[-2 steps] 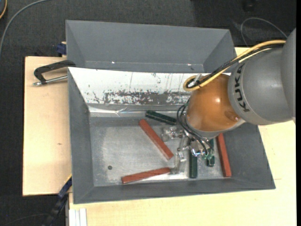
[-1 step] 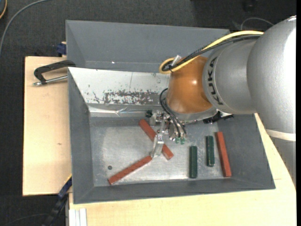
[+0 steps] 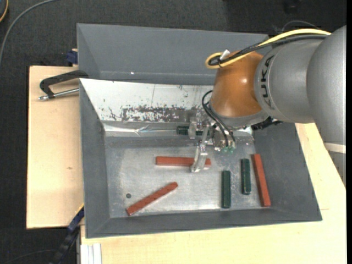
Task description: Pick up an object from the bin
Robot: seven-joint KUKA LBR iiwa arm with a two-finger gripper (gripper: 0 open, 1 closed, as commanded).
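bin (image 3: 93, 147): grey metal, few loose bars | red-brown bar (image 3: 173, 161): flat, mid-floor | gripper (image 3: 199, 163): low over that bar's right end, released or clenched cannot tell | risk: an off-centre hold could let the bar pivot and slip out | nearest dark green bar (image 3: 225, 189): right at the gripper's upper finger, snag possible

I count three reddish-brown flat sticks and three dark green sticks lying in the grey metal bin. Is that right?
Yes, that is right. The camera view shows three dark green sticks, two side by side at the right and one by the gripper near the bin's back; three reddish-brown flat sticks is correct.
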